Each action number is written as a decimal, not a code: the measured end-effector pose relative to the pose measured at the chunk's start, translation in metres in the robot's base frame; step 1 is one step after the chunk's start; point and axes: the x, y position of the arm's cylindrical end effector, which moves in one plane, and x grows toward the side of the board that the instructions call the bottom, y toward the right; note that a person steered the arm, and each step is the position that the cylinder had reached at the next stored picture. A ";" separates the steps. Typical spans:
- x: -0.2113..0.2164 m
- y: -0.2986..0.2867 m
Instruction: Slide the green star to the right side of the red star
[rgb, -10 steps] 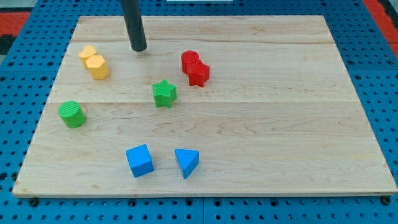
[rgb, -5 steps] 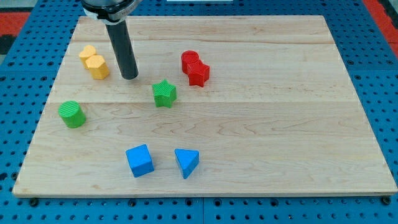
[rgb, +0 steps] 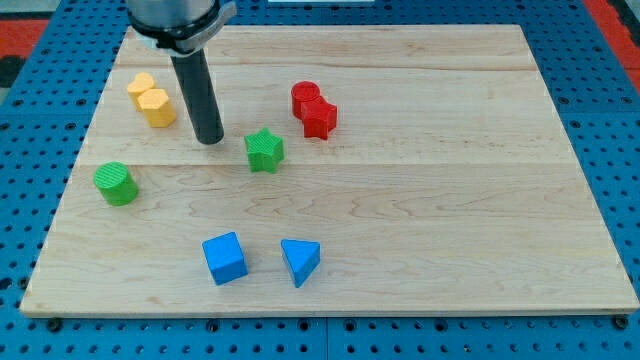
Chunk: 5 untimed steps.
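The rod's upper end is in view, joined to the grey wrist; only the arm above that is cut off. My tip (rgb: 209, 140) is in view, just left of the green star (rgb: 265, 150), but whether the two touch is hard to say; a narrow strip of wood seems to lie between them. The red star (rgb: 320, 119) hides the near side of the red block (rgb: 305, 97) behind it, whose shape is perhaps a cylinder. The two yellow blocks (rgb: 151, 99) overlap, and their shapes can be made out: the near one is a hexagon, the one behind a heart. The board's (rgb: 450, 200) bottom corners are both inside the frame.
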 end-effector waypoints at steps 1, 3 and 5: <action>0.005 0.048; 0.018 0.099; 0.018 0.108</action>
